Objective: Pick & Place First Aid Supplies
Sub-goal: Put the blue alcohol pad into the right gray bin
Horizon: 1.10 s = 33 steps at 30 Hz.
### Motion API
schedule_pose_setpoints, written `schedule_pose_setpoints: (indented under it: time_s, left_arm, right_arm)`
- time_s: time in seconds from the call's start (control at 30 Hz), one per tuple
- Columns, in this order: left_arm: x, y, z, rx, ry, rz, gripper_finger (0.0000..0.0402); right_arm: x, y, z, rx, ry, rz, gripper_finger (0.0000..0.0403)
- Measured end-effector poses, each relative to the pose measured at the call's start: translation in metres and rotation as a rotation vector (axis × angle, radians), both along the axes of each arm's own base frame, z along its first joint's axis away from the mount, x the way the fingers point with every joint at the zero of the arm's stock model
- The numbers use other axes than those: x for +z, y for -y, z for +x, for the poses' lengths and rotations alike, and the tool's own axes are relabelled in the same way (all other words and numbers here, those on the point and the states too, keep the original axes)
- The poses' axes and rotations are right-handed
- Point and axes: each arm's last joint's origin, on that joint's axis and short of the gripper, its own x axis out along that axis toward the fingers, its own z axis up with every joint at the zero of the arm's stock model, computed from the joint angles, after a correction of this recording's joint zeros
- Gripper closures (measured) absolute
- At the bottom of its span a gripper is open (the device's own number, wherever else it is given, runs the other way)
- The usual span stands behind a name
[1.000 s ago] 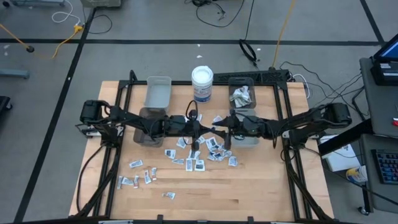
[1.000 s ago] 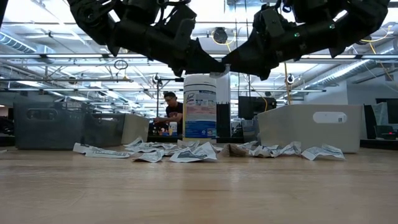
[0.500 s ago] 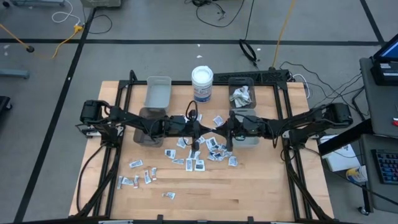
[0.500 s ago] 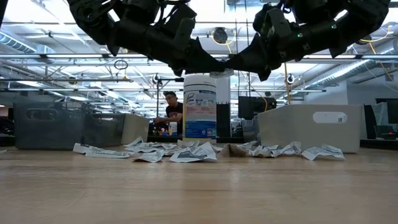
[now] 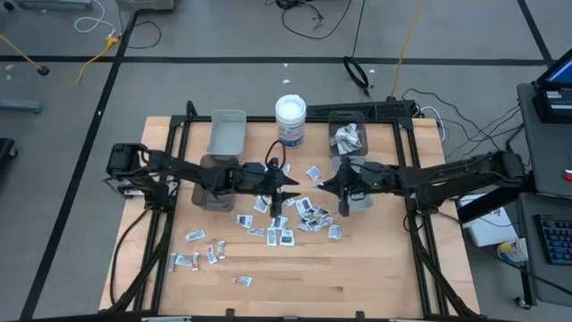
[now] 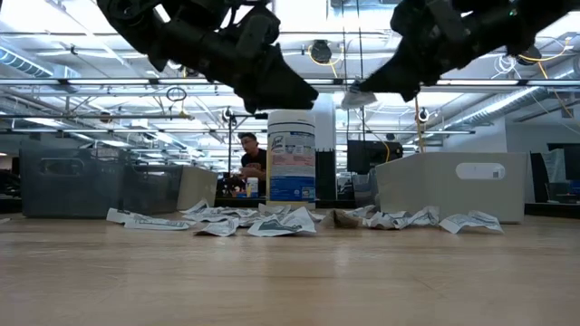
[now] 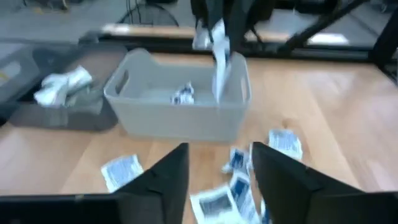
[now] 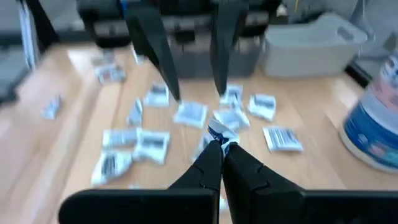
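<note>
Our wooden table (image 5: 375, 277) stands in a wide workshop, and many packets (image 5: 284, 219) lie scattered near its middle. We judge the carrying step is in hand: our right tool (image 8: 219, 144) is pressed together on one small packet (image 8: 217, 132) and holds it in the air beside the grey bin (image 5: 357, 198). Our left tool (image 7: 216, 163) hangs over the pile with fingers apart and empty. Next we must bring the packet above a bin and release it. The print on the packet is too blurred to read.
</note>
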Motion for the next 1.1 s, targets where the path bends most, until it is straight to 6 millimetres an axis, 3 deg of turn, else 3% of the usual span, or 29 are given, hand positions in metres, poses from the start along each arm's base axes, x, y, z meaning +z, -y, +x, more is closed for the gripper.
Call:
schedule_pose_setpoints:
  time_s: [0.2,0.47,0.67,0.87,1.1]
  left_arm:
    - [0.003,0.001,-0.008,0.001,-0.061,-0.03,0.0178]
    - [-0.004,0.002,-0.011,-0.018,-0.147,-0.097,0.0172]
    - [-0.005,0.002,-0.012,-0.017,-0.158,-0.098,0.0172]
    - [-0.006,0.002,-0.012,-0.016,-0.163,-0.097,0.0172]
    - [-0.006,0.002,-0.012,-0.016,-0.164,-0.096,0.0172]
  right_arm:
    - [0.026,0.008,-0.01,-0.011,-0.261,-0.046,0.0403]
    - [0.038,0.025,-0.022,-0.055,-0.578,-0.045,0.0403]
    - [0.036,0.035,-0.03,-0.08,-0.783,-0.017,0.0403]
    - [0.033,0.037,-0.026,-0.083,-0.801,-0.006,0.0403]
    - [-0.001,0.035,-0.023,-0.028,-0.812,0.046,0.0403]
